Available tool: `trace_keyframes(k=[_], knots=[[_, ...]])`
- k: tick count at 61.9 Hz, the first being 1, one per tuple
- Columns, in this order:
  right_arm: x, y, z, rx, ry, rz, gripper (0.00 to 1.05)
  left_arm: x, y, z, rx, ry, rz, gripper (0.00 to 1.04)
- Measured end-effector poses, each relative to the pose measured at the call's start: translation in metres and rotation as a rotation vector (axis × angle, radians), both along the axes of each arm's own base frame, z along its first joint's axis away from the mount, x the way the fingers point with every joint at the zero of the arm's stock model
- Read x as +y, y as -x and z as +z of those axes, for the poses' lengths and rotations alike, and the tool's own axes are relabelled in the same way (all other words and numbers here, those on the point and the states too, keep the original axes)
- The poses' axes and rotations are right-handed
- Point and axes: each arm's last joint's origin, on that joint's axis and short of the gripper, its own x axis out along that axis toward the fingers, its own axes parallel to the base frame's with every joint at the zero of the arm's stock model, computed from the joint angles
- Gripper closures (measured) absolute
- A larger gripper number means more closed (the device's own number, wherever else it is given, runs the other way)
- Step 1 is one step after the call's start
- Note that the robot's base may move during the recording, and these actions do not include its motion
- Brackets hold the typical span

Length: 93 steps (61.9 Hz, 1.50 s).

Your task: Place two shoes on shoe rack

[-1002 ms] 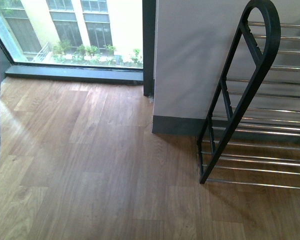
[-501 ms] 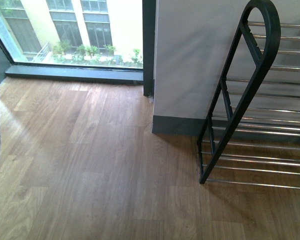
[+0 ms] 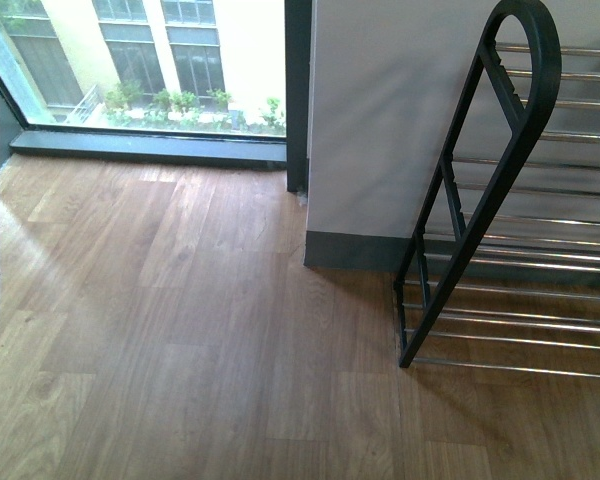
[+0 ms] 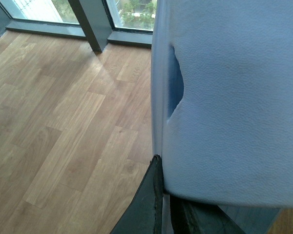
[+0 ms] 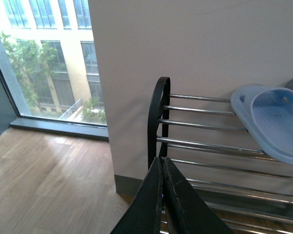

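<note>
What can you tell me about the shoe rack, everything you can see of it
The shoe rack is a tall, multi-tier stand with a black frame whose end piece curves into a rounded top, and shelves of thin shiny chrome bars. It stands upright on the wooden floor against the pale wall, right of the window. In the right wrist view a light blue slipper lies on its top tier. No sneakers show on it.

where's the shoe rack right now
The shoe rack stands at the right edge of the front view, against the white wall. The right wrist view also shows it, with a light blue slipper on an upper shelf.
</note>
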Motion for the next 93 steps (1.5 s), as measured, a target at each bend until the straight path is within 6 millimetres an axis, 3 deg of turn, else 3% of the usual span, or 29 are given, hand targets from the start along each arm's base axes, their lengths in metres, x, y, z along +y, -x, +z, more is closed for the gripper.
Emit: trace_keyframes(k=[20, 41, 76, 93], knots=[[0.0, 0.013, -0.003, 0.009, 0.0, -0.002, 1.03, 0.0, 0.0, 0.0, 0.0, 0.0, 0.001, 1.03], [0.0, 0.013, -0.003, 0.006, 0.0, -0.002, 1.03, 0.0, 0.0, 0.0, 0.0, 0.0, 0.0, 1.03], [0.0, 0.014, -0.003, 0.005, 0.0, 0.002, 0.08, 0.0, 0.0, 0.0, 0.0, -0.001, 0.003, 1.03], [0.0, 0.014, -0.003, 0.006, 0.0, 0.002, 0.09, 0.0, 0.0, 0.0, 0.0, -0.001, 0.002, 1.03]])
